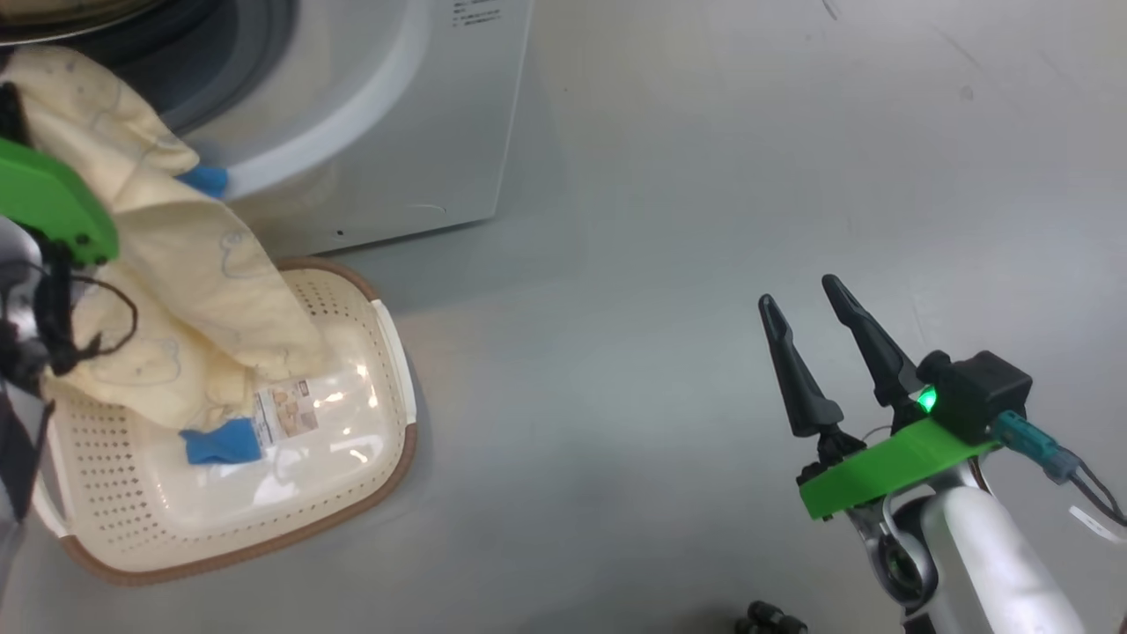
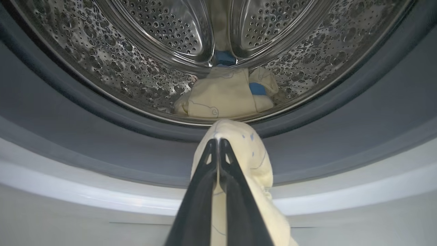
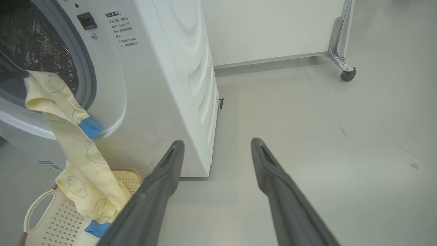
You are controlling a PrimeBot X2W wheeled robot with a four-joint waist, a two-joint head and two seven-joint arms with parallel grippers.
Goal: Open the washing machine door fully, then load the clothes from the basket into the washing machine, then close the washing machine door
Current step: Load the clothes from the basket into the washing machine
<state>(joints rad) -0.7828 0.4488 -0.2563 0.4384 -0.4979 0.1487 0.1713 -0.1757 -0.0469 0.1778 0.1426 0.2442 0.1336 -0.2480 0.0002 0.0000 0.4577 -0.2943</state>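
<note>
Fabric: a soft cream-yellow garment [image 1: 176,255] with faint bear outlines and bright blue cuffs hangs long and crumpled from the left pincer [image 2: 217,140]. The pincer's two dark tapered fingers are pressed together on the top fold. The upper end of the cloth is at the mouth of the washing machine [image 1: 423,132], just before the grey rubber gasket [image 2: 68,136]. The lower end trails into the basket [image 1: 387,475] and touches its glossy bottom beside a sticker label [image 1: 286,409].

The basket is cream plastic, rectangular with rounded corners. It has perforated walls, a brown woven-look rim and white side handles. It sits on the floor [image 1: 704,176] just beside the machine front.

Inside, the drum [image 2: 102,65] is shiny perforated steel, with more folded clothes [image 2: 222,99] at its low point. The machine body is smooth white with a ribbed side.

The right pincer [image 1: 797,291] is spread wide with nothing between its fingers, well apart from the basket. The floor is smooth pale grey and lightly scuffed. Behind are a white panel [image 3: 273,27] and a metal leg on a castor [image 3: 347,73].
</note>
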